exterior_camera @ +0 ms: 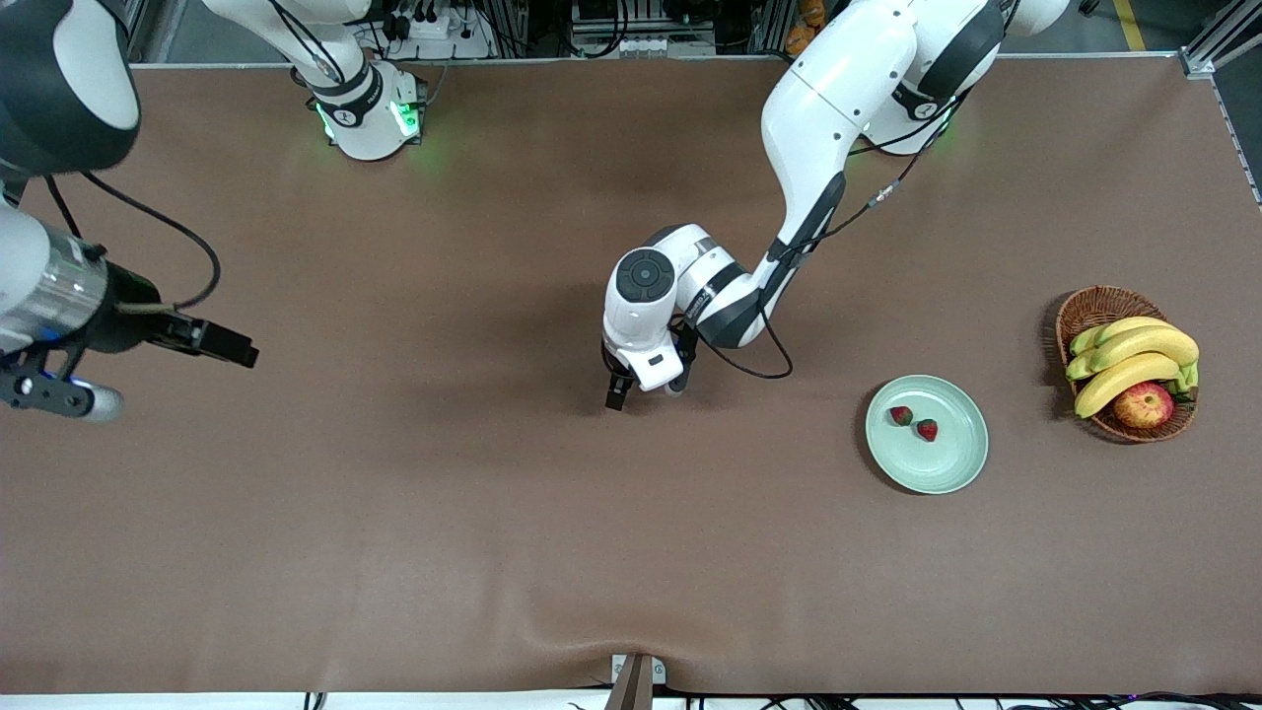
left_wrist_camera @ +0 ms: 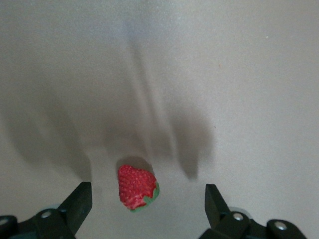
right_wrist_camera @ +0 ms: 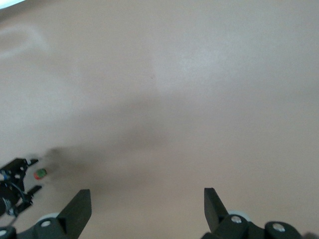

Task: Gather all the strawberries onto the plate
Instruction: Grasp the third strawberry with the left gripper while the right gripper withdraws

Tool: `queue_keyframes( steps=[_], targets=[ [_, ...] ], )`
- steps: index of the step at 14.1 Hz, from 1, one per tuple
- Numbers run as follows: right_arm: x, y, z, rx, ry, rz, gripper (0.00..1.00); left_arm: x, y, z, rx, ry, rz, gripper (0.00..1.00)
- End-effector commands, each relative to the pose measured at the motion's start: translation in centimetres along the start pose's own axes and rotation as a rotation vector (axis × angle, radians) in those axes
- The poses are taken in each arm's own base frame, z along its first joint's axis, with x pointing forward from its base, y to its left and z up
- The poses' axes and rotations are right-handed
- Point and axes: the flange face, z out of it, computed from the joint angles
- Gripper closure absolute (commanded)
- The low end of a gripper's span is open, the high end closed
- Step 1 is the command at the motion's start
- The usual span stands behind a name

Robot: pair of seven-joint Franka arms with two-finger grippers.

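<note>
While the right claw point(right_wrist_camera: 147, 211) waits wide, the wide left claw point(left_wrist_camera: 148, 204) straddles a strawberry point(left_wrist_camera: 136, 188) lying crosswise.

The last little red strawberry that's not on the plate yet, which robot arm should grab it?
The left arm, probably. Its open left gripper hangs right over the small red strawberry with a green cap, fingers on either side. The right gripper waits open over bare table at the right arm's end.

table point(exterior_camera: 394, 552): brown cloth, wrinkled at near edge | lighting: even overhead
</note>
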Motion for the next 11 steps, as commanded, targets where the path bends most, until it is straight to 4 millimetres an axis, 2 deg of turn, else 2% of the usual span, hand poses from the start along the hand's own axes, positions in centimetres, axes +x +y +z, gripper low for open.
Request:
queue_keyframes(
  steps=[1, 2, 4, 6, 8, 9, 10, 11],
  targets=[
    [-2.9, 1.9, -1.7, -0.033, 0.024, -0.054, 0.0, -0.5, 0.0, 0.4, -0.003, 0.008, -0.011, 0.11],
    [-3.8, 2.1, -2.1, -0.036, 0.027, -0.067, 0.0, -0.5, 0.0, 0.4, -0.004, 0.009, -0.008, 0.17],
    [-5.5, 2.9, -2.4, -0.039, 0.056, -0.099, 0.0, -0.5, -0.1, 0.4, -0.004, 0.01, -0.008, 0.17],
    [-7.1, 3.6, -1.4, -0.04, 0.088, -0.093, 0.0, -0.4, -0.2, 0.7, 0.0, 0.012, -0.008, 0.17],
    [-7.1, 4.0, -1.2, -0.04, 0.09, -0.087, 0.0, -0.4, -0.2, 0.8, 0.001, 0.012, -0.008, 0.2],
    [-7.0, 4.1, -1.3, -0.041, 0.093, -0.086, 0.0, -0.3, -0.2, 0.9, 0.003, 0.013, -0.009, 0.25],
    [-6.7, 4.3, -2.1, -0.039, 0.104, -0.082, 0.0, -0.4, -0.2, 0.9, 0.003, 0.012, -0.009, 0.43],
    [-6.5, 4.7, -2.6, -0.038, 0.113, -0.079, 0.0, -0.4, -0.2, 0.8, 0.002, 0.011, -0.009, 0.67]
  ],
)
